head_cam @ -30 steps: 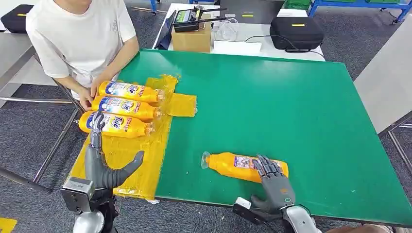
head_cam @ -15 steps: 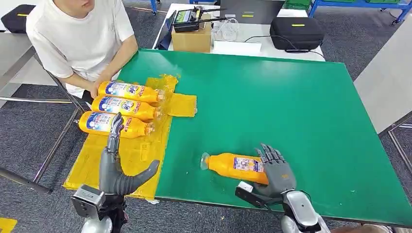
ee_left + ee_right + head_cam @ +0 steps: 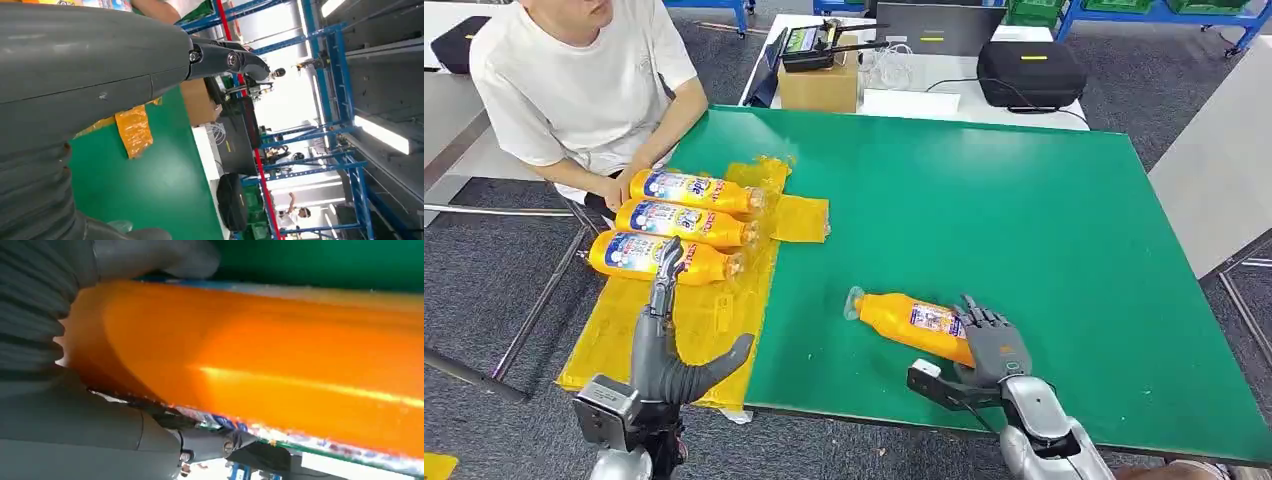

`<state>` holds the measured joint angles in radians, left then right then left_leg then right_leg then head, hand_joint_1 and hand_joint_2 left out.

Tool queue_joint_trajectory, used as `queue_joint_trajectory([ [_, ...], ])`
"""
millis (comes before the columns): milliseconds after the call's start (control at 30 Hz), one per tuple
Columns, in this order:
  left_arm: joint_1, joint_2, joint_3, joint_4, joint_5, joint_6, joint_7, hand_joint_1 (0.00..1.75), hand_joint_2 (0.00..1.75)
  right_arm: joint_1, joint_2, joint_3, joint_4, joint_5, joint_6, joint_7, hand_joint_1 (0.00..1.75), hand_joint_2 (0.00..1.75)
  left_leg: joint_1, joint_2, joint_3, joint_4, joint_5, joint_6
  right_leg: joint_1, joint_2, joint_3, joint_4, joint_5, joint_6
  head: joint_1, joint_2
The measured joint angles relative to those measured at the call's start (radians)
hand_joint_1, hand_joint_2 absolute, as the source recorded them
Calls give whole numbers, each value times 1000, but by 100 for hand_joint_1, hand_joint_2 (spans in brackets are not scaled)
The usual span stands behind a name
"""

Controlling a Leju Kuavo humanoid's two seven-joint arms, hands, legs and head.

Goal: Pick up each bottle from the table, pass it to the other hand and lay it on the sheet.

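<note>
On the near edge of the flat green table, seen from the head, the right hand wraps its fingers over the base end of a smooth orange plastic bottle with a printed label, its clear cap end pointing left. The left hand waits above the crinkled yellow plastic sheet with fingers straight, thumb spread, holding nothing. Three matching orange bottles lie side by side on the sheet beside a seated person in a white shirt.

From the left wrist, grey fingers stretch out unbent over green table and yellow sheet.

From the right wrist, glossy rounded orange bottle wall sits pressed between thumb and darker fingers.

A grip this near the base could let the slick, cylindrical body tip or slide out during the pass
</note>
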<state>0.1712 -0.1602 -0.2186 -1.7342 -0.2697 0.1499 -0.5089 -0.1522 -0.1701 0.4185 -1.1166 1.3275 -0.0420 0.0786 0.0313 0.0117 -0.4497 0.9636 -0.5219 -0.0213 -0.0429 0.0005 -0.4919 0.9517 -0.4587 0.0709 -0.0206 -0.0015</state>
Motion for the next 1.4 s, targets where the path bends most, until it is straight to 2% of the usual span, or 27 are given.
queue_joint_trajectory([
  [133,0,0,2,0,0,0,0,0,175,-12,-2,2,15,-2,1,3,175,175,0,0,2,0,0,0,0,0,2,0,0,0,0,0],
  [233,0,-1,2,0,0,1,0,0,175,-25,-4,3,28,-15,11,6,175,175,0,0,3,0,0,0,0,0,10,0,0,0,0,0],
  [300,0,-2,3,0,-2,1,0,0,175,-34,-8,4,41,-40,21,2,175,175,0,0,5,0,0,0,0,0,7,-1,0,0,0,0],
  [433,-5,-1,3,5,8,-10,-1,0,175,-62,-39,-7,68,-198,80,-97,175,175,1,2,10,0,-2,2,1,1,8,-5,0,0,0,0],
  [600,-22,5,0,25,37,-18,-23,0,175,-81,-82,-50,116,-466,141,-279,175,175,1,1,17,0,-5,4,1,1,19,-8,0,0,1,0],
  [833,-32,14,-4,37,47,-15,-27,0,175,-74,-93,-65,120,-515,132,-302,175,175,3,3,19,0,-6,3,3,6,21,-8,0,0,0,0],
  [933,-28,18,-10,37,49,-12,-9,0,175,-42,-74,-82,103,-606,81,-359,175,175,3,2,15,0,-5,3,3,6,25,-8,0,0,0,0],
  [967,-24,19,-13,37,49,-12,20,0,0,-20,-60,-94,81,-657,71,-388,169,175,3,2,14,0,-5,3,3,5,24,-7,0,0,0,0],
  [1000,-17,19,-18,38,47,-12,59,0,175,10,-40,-109,48,-718,60,-421,175,175,3,1,12,0,-5,3,3,5,24,-7,0,0,0,0],
  [1067,-10,17,-19,53,61,0,110,0,175,75,10,-135,-28,-802,20,-466,175,175,3,2,7,0,-5,3,3,5,20,-6,0,0,0,0],
  [1167,-3,-3,-29,72,168,-18,137,0,175,145,92,-158,-144,-833,-76,-499,175,175,3,2,-1,0,-4,3,3,5,10,-4,0,0,-1,0],
  [1267,-3,-8,-49,79,199,-26,138,0,175,158,151,-178,-234,-859,-122,-510,175,175,3,1,-4,0,-2,2,3,3,7,-3,0,1,0,0],
  [1400,-3,-10,-70,79,208,-26,139,0,175,176,191,-201,-304,-868,-126,-510,175,175,2,2,-6,0,-3,2,2,3,6,-4,0,1,0,0],
])
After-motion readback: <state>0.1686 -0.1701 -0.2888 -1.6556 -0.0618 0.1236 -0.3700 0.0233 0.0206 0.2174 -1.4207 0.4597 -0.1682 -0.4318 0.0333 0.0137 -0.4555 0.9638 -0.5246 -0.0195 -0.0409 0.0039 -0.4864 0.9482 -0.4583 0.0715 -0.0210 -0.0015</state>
